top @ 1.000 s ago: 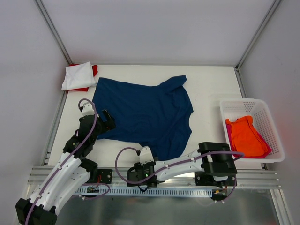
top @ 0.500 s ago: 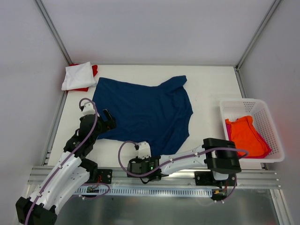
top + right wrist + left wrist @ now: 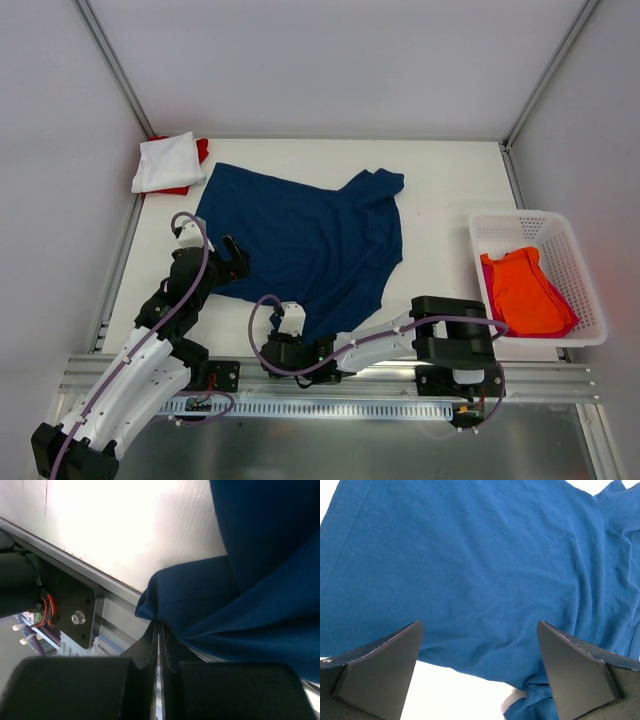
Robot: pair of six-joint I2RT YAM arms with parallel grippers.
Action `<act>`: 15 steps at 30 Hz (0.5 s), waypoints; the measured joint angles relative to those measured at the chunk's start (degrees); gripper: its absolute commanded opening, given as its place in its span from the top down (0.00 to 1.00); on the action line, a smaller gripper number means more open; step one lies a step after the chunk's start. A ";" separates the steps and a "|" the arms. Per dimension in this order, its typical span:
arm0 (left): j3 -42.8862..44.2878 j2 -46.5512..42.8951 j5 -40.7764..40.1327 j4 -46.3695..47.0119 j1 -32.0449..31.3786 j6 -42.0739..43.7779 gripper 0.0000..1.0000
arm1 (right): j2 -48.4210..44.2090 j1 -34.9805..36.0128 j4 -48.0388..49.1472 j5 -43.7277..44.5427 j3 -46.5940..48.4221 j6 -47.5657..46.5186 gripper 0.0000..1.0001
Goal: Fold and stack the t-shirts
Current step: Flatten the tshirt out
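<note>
A navy t-shirt (image 3: 300, 235) lies spread flat in the middle of the white table. My right gripper (image 3: 291, 328) reaches left along the near edge and is shut on the shirt's near hem; in the right wrist view the navy cloth (image 3: 260, 555) bunches right at the closed gripper (image 3: 160, 626). My left gripper (image 3: 233, 263) hovers open over the shirt's left near edge. In the left wrist view its fingertips (image 3: 382, 662) straddle the blue cloth (image 3: 480, 565) and bare table. A folded white t-shirt (image 3: 163, 163) lies on a red one (image 3: 201, 150) at the back left.
A white lattice basket (image 3: 575, 262) at the right holds an orange t-shirt (image 3: 522, 290) over a magenta one (image 3: 486, 283). A metal rail (image 3: 330, 385) runs along the near table edge, right under the right gripper, and shows as the rail (image 3: 112, 612) in the right wrist view.
My right gripper has moved left along the table edge, shifting the navy shirt's near right part leftward, and then shut on the shirt's near hem. The left arm has barely moved.
</note>
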 measured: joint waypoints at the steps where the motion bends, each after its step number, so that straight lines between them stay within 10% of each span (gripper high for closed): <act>1: -0.04 0.02 0.00 0.00 0.00 0.02 0.01 | -0.28 0.00 0.83 -0.02 -0.66 0.33 1.00; 15: -0.35 -0.04 -0.07 0.00 0.00 0.00 0.01 | -13.14 5.60 -14.88 9.49 -10.34 11.43 1.00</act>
